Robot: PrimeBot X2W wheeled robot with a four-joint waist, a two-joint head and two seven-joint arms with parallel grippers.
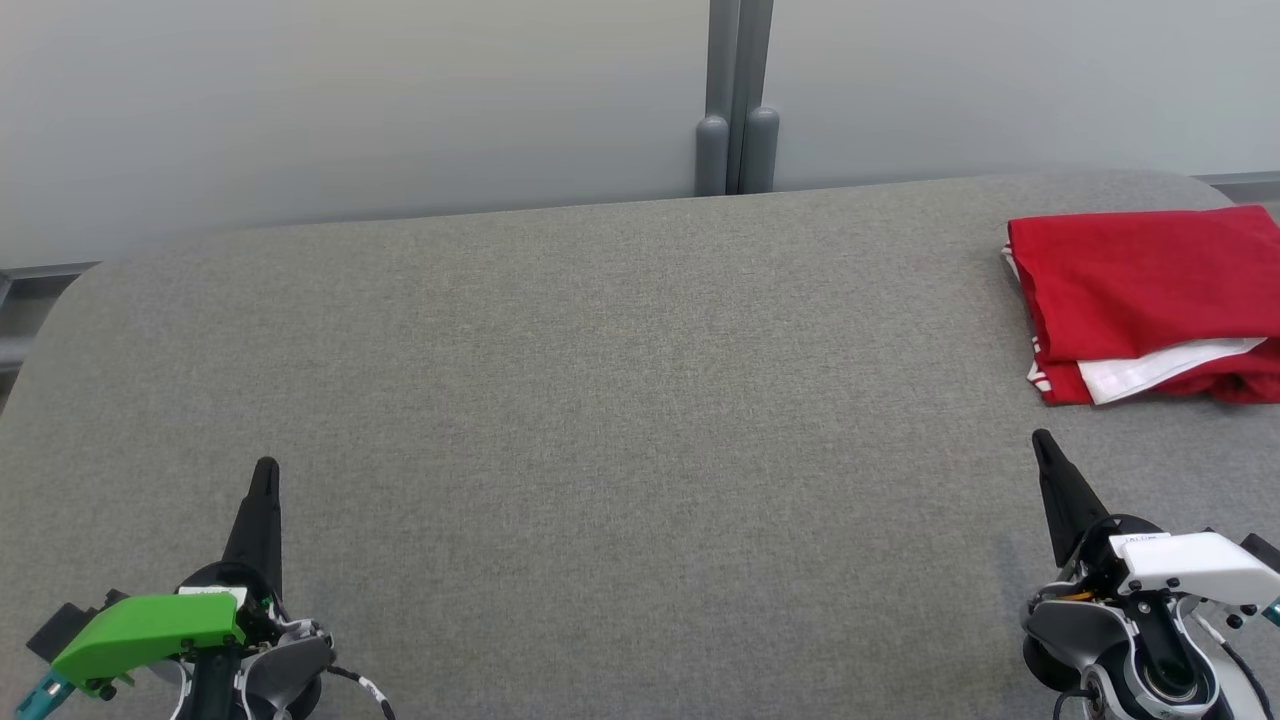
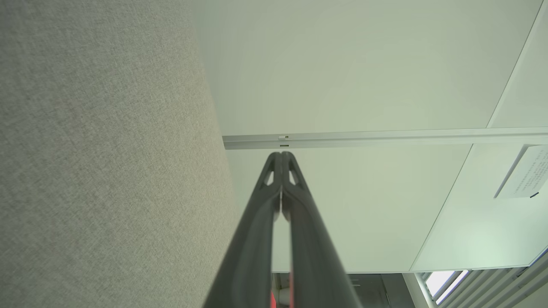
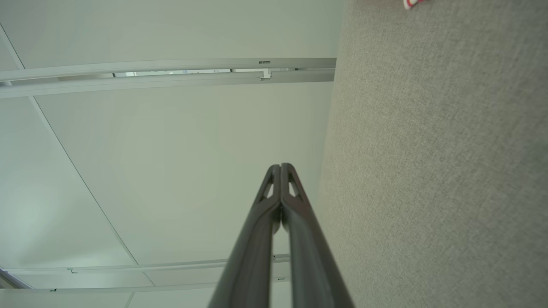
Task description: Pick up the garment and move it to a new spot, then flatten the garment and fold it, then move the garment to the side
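Left tool (image 1: 266,468): at the lower left of the head view; its two dark fingers (image 1: 258,530) are pressed together into one thin point, with nothing between them.
Left tool direction: points up the view, leaning a little to the right.
Left wrist: carries a green cover (image 1: 150,628).
Right tool (image 1: 1041,438): at the lower right; its fingers lie closed on each other and it is empty.
Right tool direction: points up and leans to the left.
Right wrist: carries a white cover (image 1: 1195,562).
Wrist views: on each arm the fingertips touch.
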